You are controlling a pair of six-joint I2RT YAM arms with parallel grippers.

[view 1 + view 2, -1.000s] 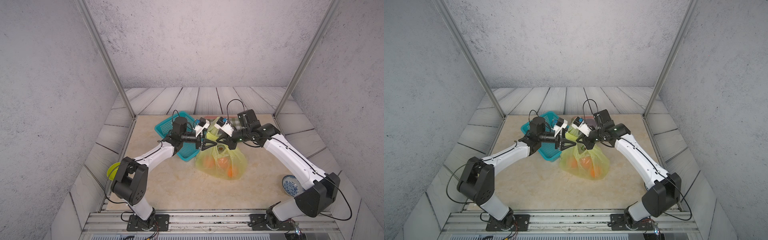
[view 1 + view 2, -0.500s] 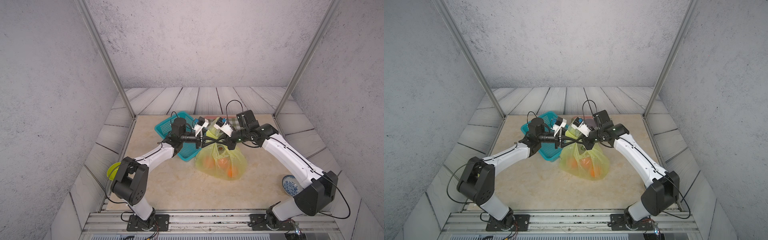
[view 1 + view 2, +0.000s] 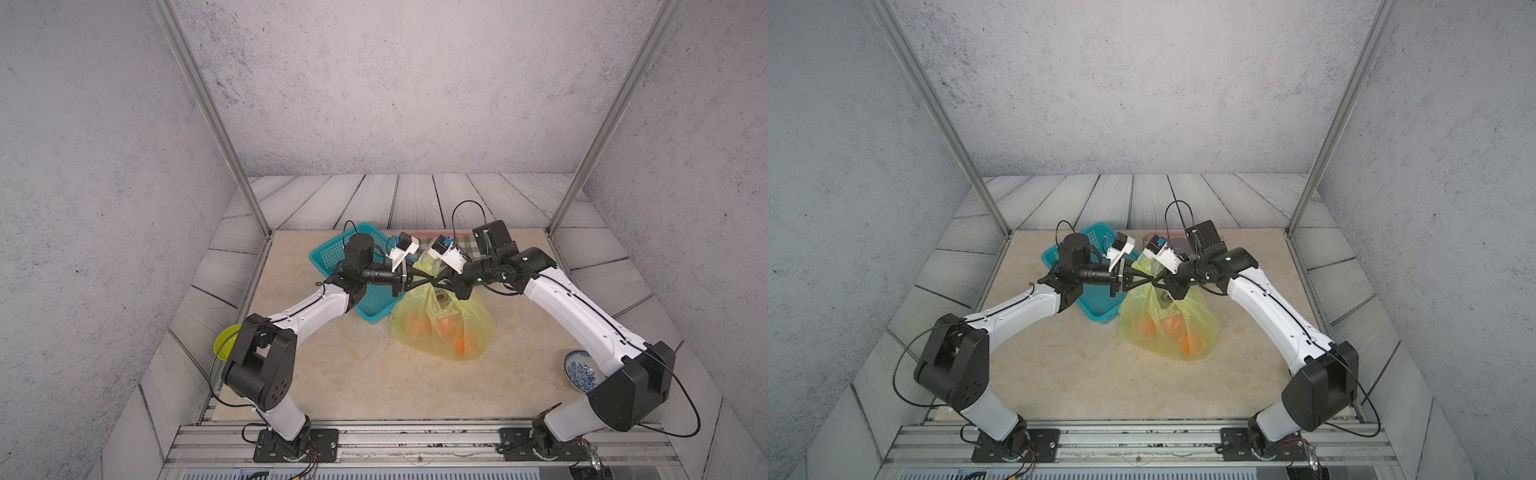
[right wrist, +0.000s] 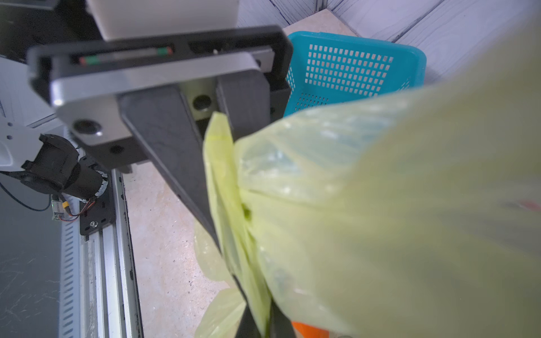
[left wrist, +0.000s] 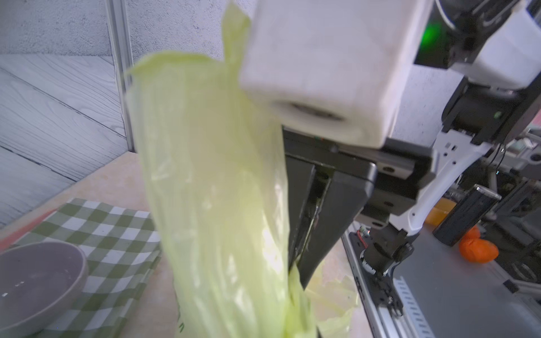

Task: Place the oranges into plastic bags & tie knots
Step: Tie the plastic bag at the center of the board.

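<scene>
The yellow-green plastic bag (image 3: 442, 332) (image 3: 1169, 330) sits mid-table with the oranges (image 3: 463, 344) (image 3: 1185, 344) showing through it. Over its mouth my two grippers meet tip to tip. My left gripper (image 3: 429, 281) (image 3: 1147, 280) is shut on a bag handle (image 4: 222, 175), which runs between its black fingers (image 4: 175, 152). My right gripper (image 3: 437, 283) (image 4: 265, 324) is shut on a thin strip of the bag too, its fingers (image 5: 330, 210) pressed together. The other handle (image 5: 219, 190) rises in front of the left wrist camera. The fingers cover where the handles cross, so I cannot tell if knots are there.
A teal mesh basket (image 3: 332, 259) (image 4: 351, 67) lies under the left arm, touching the bag's left side. Behind the bag a green checked cloth (image 5: 108, 231) carries a grey bowl (image 5: 38, 281). A lime dish (image 3: 224, 343) sits front left, a blue-patterned bowl (image 3: 582, 370) front right.
The left gripper's jaws, open a second ago, have closed on the bag handle. Both grippers have hardly moved.
</scene>
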